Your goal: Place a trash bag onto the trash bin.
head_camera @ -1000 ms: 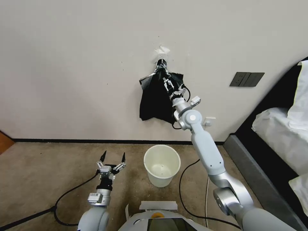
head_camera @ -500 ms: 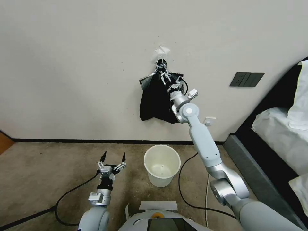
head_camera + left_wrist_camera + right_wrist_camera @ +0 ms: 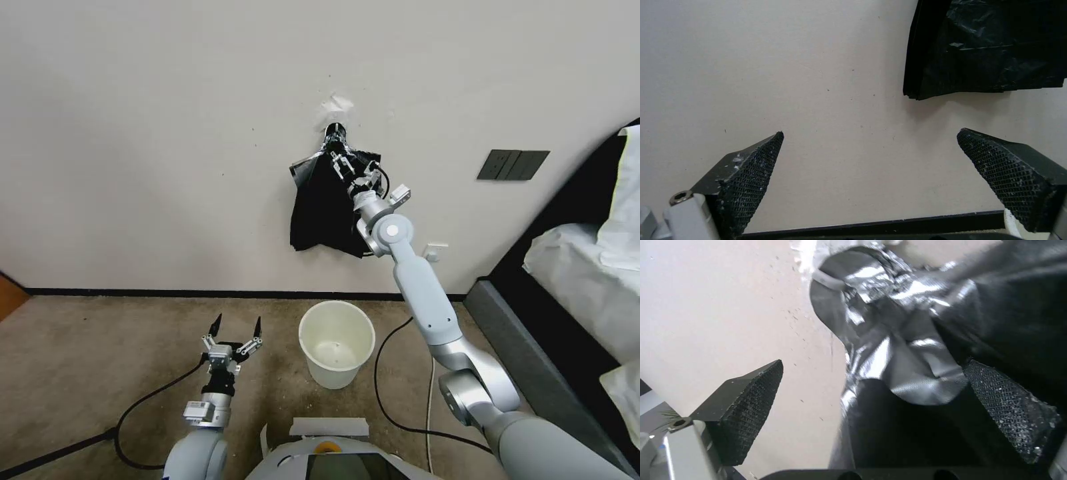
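Progress: early stage, by judgement; trash bin (image 3: pixel 337 343) stands unlined on the carpeted floor (image 3: pixel 100 347), near the wall's baseboard, mouth up and bare inside; no trash bag is on its rim; all of the fitting is left to do.

Bag stock: black bag bundle (image 3: pixel 323 203) hangs flat against the wall (image 3: pixel 167 133) above the bin, gathered at a silvery-taped top (image 3: pixel 889 290); whether a single trash bag is yet separated from it cannot be told; none is seen pulled free.

Right arm: raised and stretched forward and up to the wall; right end effector (image 3: pixel 346 164) sits at the upper part of the bundle, just below the taped top; in the right wrist view its fingers (image 3: pixel 746 403) stand wide apart, one over bare wall, the other against black plastic; nothing clamped between them.

Left arm: low, at the robot's left front, well apart from the bundle and beside the bin; left end effector (image 3: pixel 234 328) points up toward the wall; fingers (image 3: pixel 751 173) spread wide and hold nothing.

Remaining, by judgement: grip one bag, draw it off, open it, seat it over the bin's rim.
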Robot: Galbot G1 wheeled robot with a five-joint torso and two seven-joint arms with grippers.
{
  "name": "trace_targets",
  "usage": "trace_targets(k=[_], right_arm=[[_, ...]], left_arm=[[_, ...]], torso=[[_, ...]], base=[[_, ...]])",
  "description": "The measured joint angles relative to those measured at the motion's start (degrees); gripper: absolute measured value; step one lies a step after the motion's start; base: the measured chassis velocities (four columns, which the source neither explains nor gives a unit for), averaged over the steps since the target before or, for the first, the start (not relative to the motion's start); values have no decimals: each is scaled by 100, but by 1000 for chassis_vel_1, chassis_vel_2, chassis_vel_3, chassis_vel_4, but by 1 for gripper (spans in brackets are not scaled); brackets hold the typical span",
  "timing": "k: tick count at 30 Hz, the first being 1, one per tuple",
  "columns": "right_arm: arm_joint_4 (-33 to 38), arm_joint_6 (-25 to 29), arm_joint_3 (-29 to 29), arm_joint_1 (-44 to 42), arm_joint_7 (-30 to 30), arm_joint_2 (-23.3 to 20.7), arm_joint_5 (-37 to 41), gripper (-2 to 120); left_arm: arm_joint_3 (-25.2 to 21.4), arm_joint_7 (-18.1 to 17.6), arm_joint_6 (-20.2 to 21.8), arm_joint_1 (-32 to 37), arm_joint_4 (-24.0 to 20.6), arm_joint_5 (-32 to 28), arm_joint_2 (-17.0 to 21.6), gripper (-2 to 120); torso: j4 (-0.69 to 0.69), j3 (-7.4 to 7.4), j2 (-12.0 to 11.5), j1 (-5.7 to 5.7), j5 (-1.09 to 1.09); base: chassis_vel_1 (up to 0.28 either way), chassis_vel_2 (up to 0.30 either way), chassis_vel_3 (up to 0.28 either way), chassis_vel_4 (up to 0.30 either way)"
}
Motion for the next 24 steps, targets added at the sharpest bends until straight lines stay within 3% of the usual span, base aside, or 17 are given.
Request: trace_targets(k=[9,12,19,21,22,24], right_arm=[[-27,-10,-18,42,-83,18,20,99],[-96,-10,-22,62,-86,32,19,92],[-167,-2,19,46,-114,60,20,62],[-167,-1,26,42,-118,62,19,60],[-170,1,37,37,-130,64,19,52],[-172,2,39,36,-133,64,19,52]], left_arm=[[-9,-5,-4,9,-9,-15,-3,100],[-8,-7,-4,5,-9,-18,-4,100],[-14,-12,-4,43,-30,-57,-1,100],[-15,-12,-4,44,-34,-64,0,100],[-18,-13,-4,44,-43,-75,2,100],[-19,-14,-4,43,-44,-77,2,100]], torso=[[0,0,0,0,0],[0,0,0,0,0],[0,0,0,0,0],[0,0,0,0,0],[-1,0,0,0,0],[-1,0,0,0,0]], base=[[0,0,0,0],[0,0,0,0],[0,0,0,0],[0,0,0,0],[0,0,0,0],[0,0,0,0]])
